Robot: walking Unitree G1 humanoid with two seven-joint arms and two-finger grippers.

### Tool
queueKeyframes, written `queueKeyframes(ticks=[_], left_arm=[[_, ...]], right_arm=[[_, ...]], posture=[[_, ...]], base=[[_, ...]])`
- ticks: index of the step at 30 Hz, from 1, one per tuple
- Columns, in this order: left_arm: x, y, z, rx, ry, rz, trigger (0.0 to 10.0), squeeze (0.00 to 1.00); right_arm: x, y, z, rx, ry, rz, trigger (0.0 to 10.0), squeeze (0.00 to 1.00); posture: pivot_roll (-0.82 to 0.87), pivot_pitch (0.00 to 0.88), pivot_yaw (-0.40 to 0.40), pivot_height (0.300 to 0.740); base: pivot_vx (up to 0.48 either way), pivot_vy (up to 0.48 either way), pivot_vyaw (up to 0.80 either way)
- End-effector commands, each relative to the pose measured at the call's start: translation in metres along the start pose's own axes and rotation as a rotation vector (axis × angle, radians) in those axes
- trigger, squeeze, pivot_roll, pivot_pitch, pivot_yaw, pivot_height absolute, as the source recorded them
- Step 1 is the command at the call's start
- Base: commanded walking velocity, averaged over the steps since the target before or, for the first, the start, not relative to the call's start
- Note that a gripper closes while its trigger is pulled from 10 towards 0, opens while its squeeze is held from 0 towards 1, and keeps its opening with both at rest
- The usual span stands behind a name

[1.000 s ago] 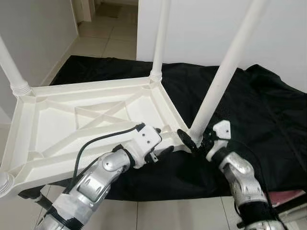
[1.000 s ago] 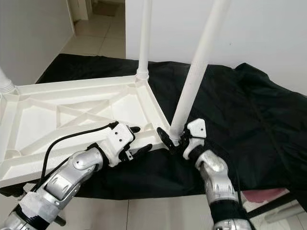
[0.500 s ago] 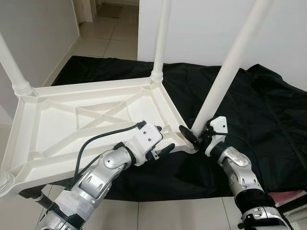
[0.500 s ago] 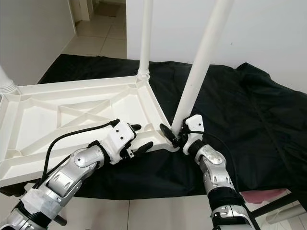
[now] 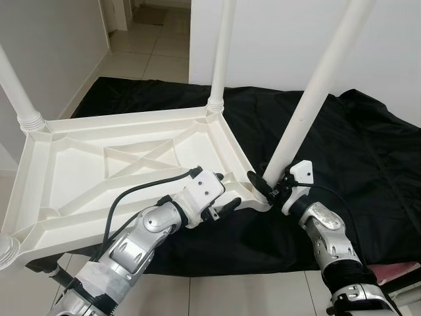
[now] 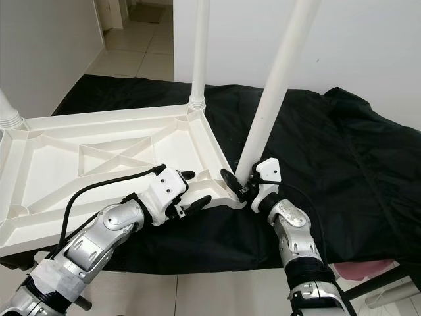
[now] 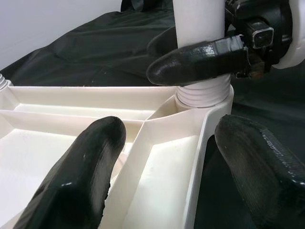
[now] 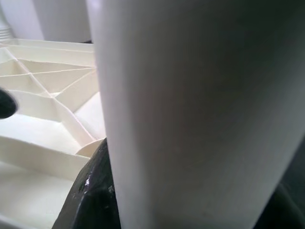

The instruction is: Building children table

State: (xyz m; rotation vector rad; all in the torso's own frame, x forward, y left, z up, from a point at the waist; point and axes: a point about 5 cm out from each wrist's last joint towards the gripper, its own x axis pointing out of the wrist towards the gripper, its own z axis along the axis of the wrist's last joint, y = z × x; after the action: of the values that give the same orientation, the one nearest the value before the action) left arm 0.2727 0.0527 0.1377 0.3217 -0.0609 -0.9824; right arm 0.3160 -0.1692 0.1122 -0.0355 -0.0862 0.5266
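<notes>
A white plastic children's table (image 5: 99, 171) lies upside down on a black cloth (image 5: 368, 158), its legs pointing up. My right gripper (image 5: 268, 187) is shut on the near-right leg (image 5: 309, 105) just above its threaded base (image 7: 202, 93). One of its black fingers (image 7: 195, 62) lies across the front of the leg. In the right wrist view the leg (image 8: 190, 114) is pressed close, with a finger (image 8: 93, 200) beside it. My left gripper (image 5: 225, 191) is open and straddles the table's rim beside that corner, its fingers (image 7: 81, 176) apart on either side.
Other legs stand at the far corner (image 5: 220, 59), the left corner (image 5: 16, 92) and the near-left corner (image 5: 5, 253). A white wall (image 5: 276, 39) rises behind the cloth. Tiled floor (image 5: 223, 296) runs below my arms and through a doorway (image 5: 145, 39). A pink object (image 5: 395, 270) lies at the lower right.
My right wrist has shifted and turned a little at the leg's base, sitting closer against the leg. The left gripper has barely moved.
</notes>
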Motion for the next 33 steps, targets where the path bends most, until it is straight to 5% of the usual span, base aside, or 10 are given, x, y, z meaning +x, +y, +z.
queueKeyframes(ticks=[1,7,10,19,27,30,31,33], left_arm=[[-0.001,-0.01,-0.003,-0.006,0.007,-0.125,10.0,0.0],[-0.003,-0.01,-0.005,-0.011,0.01,-0.119,10.0,0.0],[-0.005,-0.006,-0.006,-0.01,0.015,-0.096,10.0,0.0],[-0.005,-0.004,-0.006,-0.007,0.015,-0.085,10.0,0.0],[-0.005,-0.004,-0.005,-0.01,0.01,-0.085,10.0,0.0],[-0.005,-0.004,-0.004,-0.011,0.01,-0.084,10.0,0.0],[-0.006,-0.004,-0.004,-0.012,0.009,-0.084,10.0,0.0],[-0.007,-0.004,-0.004,-0.015,0.009,-0.084,10.0,0.0]], right_arm=[[-0.006,0.001,-0.015,0.014,0.084,-0.055,10.0,0.0],[-0.006,0.004,-0.014,0.029,0.073,-0.115,10.0,0.0],[-0.007,0.012,-0.014,0.038,0.069,-0.342,10.0,0.0],[-0.003,0.033,-0.014,0.104,0.056,-0.553,10.0,0.0],[0.003,0.048,-0.007,0.127,0.043,-0.526,10.0,0.0],[0.002,0.049,-0.006,0.12,0.045,-0.53,10.0,0.07],[0.001,0.049,-0.004,0.118,0.039,-0.533,10.0,1.0],[0.001,0.049,-0.002,0.118,0.029,-0.539,10.0,1.0]], posture=[[0.01,0.0,-0.063,0.74],[0.01,0.0,-0.073,0.74],[0.02,0.0,-0.086,0.74],[0.03,0.0,-0.095,0.74],[0.02,0.0,-0.093,0.74],[0.03,0.0,-0.092,0.74],[0.03,0.0,-0.092,0.74],[0.03,0.0,-0.091,0.74]], base=[[0.0,0.0,0.0],[0.0,0.0,0.0],[0.0,0.0,0.0],[0.0,0.0,0.0],[0.0,0.0,0.0],[0.0,0.0,0.0],[0.0,0.0,0.0],[0.0,0.0,0.0]])
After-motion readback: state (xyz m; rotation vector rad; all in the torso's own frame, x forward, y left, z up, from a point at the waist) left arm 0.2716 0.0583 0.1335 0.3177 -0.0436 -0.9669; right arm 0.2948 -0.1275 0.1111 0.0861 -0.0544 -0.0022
